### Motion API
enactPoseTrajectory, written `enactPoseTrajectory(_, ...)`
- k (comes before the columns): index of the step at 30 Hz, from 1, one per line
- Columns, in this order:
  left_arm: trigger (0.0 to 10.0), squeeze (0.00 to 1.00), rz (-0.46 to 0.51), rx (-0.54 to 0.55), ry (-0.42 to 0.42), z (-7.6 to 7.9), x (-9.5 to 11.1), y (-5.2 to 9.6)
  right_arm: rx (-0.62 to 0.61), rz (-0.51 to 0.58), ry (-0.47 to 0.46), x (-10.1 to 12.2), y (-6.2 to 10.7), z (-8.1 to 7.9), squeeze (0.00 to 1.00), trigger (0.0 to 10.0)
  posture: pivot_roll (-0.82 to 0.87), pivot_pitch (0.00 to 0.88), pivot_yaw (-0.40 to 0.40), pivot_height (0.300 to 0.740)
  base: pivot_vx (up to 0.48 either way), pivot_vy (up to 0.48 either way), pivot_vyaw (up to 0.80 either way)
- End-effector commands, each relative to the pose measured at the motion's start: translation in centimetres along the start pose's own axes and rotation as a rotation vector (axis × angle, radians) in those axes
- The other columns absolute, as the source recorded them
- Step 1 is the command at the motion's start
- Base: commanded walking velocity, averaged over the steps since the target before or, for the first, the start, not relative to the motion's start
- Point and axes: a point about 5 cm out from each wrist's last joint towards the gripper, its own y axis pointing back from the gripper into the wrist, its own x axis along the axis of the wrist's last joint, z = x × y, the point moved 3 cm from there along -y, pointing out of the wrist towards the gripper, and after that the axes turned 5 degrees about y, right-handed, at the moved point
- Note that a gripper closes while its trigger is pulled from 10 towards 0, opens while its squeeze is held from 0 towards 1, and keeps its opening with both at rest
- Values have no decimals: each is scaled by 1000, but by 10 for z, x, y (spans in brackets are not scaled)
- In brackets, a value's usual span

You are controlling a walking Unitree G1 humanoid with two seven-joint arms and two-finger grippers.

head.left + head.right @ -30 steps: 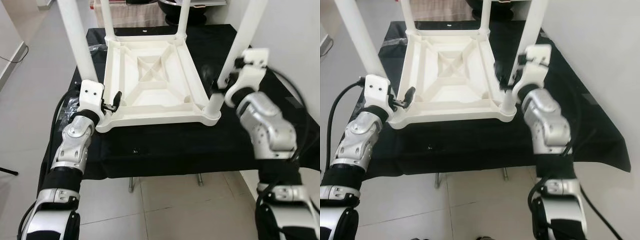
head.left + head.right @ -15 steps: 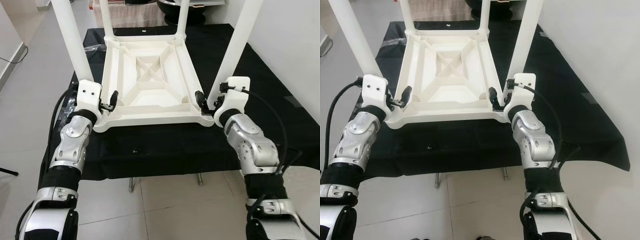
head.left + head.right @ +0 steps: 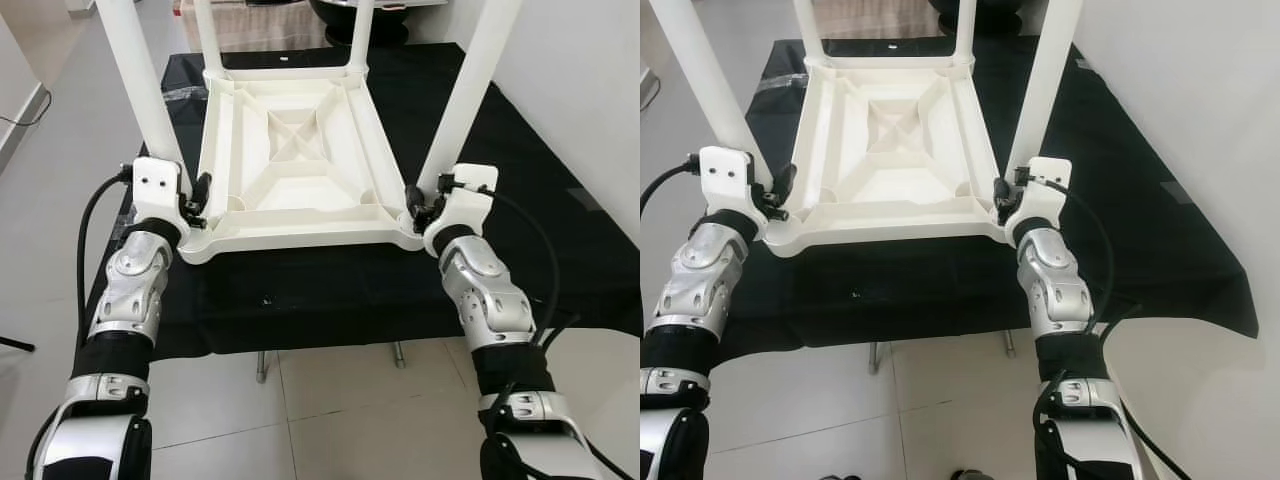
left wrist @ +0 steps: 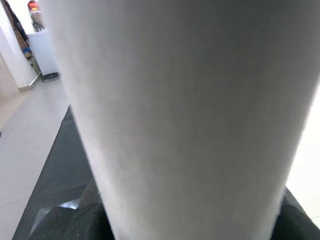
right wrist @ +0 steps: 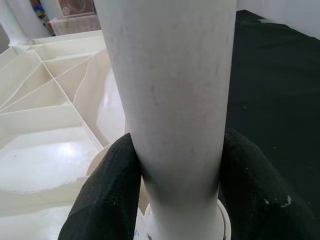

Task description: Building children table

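We see the white children's table (image 3: pixel 295 165) lying upside down on the black-covered worktop (image 3: pixel 520 200), its four legs pointing up. Our left gripper (image 3: pixel 195 195) is clamped around the near-left leg (image 3: pixel 140 85) close to its base at the tabletop corner. Our right gripper (image 3: pixel 415 205) is clamped around the near-right leg (image 3: pixel 465 100) just above its socket; in the right wrist view both black fingers (image 5: pixel 107 185) press against that leg's sides.
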Motion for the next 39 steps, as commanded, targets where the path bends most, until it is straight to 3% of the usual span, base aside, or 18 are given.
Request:
enactPoseTrajectory(1, 0, 0, -56, -28, -18, 2, -12, 6, 81, 12, -7, 0, 2, -17, 0, 0, -20, 189, -40, 740, 0, 0, 0)
enactPoseTrajectory(7, 0, 0, -56, -27, 24, 8, -13, 20, 115, 15, 4, -1, 10, -18, 0, 0, -26, 190, -29, 740, 0, 0, 0)
enactPoseTrajectory(9, 0, 0, -65, 3, 48, 18, -7, 47, 188, 16, 18, -1, 25, -25, 0, 39, -6, 191, -22, 740, 0, 0, 0)
enactPoseTrajectory(12, 0, 0, -76, 25, 69, 28, 3, 75, 238, 13, 23, 0, 36, -30, 0, 157, -2, 189, -19, 740, 0, 0, 0)
enactPoseTrajectory(16, 0, 0, -80, 27, 77, 31, 6, 82, 247, 12, 23, 0, 38, -32, 0, 157, -2, 189, -19, 740, 0, 0, 0)
enactPoseTrajectory(17, 0, 0, -131, 40, 83, 31, 4, 102, 278, 2, 11, 2, 44, -41, 0, 2667, 15, 180, -15, 740, 0, 0, 0)
enactPoseTrajectory(20, 0, 0, -148, 44, 79, 31, 4, 109, 289, -2, 6, 3, 47, -44, 0, 2667, 15, 180, -15, 740, 0, 0, 0)
enactPoseTrajectory(21, 0, 0, -160, 62, 73, 25, 3, 113, 306, -8, -1, 3, 50, -47, 0, 5255, 17, 180, -15, 740, 0, 0, 0)
enactPoseTrajectory(22, 0, 0, -173, 98, 42, 14, 3, 115, 318, -16, -12, 1, 52, -50, 0, 10000, 18, 175, -16, 740, 0, 0, 0)
enactPoseTrajectory(23, 3176, 0, -181, 123, 21, 7, 3, 116, 326, -22, -19, 0, 54, -52, 0, 10000, 18, 175, -16, 740, 0, 0, 0)
enactPoseTrajectory(24, 4824, 0, -195, 159, -7, -3, 5, 118, 334, -30, -24, 0, 57, -54, 0, 10000, 18, 175, -16, 740, 0, 0, 0)
enactPoseTrajectory(26, 4824, 0, -205, 181, -24, -9, 6, 119, 337, -35, -26, 0, 58, -55, 0, 10000, 18, 175, -16, 740, 0, 0, 0)
enactPoseTrajectory(27, 8431, 0, -212, 201, -55, -16, 7, 119, 347, -39, -34, 0, 60, -57, 0, 10000, 13, 172, -17, 740, 0, 0, 0)
enactPoseTrajectory(28, 8431, 0, -212, 201, -55, -16, 7, 119, 347, -39, -34, 0, 60, -57, 0, 10000, 13, 172, -17, 740, 0, 0, 0)
enactPoseTrajectory(29, 10000, 0, -213, 231, -80, -26, 9, 118, 363, -41, -36, 0, 61, -59, 0, 10000, 13, 172, -17, 740, 0, 0, 0)
enactPoseTrajectory(31, 10000, 0, -204, 272, -116, -38, 12, 116, 381, -42, -42, 2, 62, -62, 0, 10000, 7, 169, -18, 740, 0, 0, 0)
enactPoseTrajectory(32, 10000, 1000, -195, 274, -141, -43, 15, 116, 389, -43, -46, 2, 64, -62, 1000, 10000, 5, 169, -21, 740, 0, 0, 0)
enactPoseTrajectory(39, 10000, 1000, -190, 318, -138, -52, 17, 114, 418, -43, -66, 6, 67, -65, 1000, 10000, -4, 168, -27, 740, 0, 0, 0)
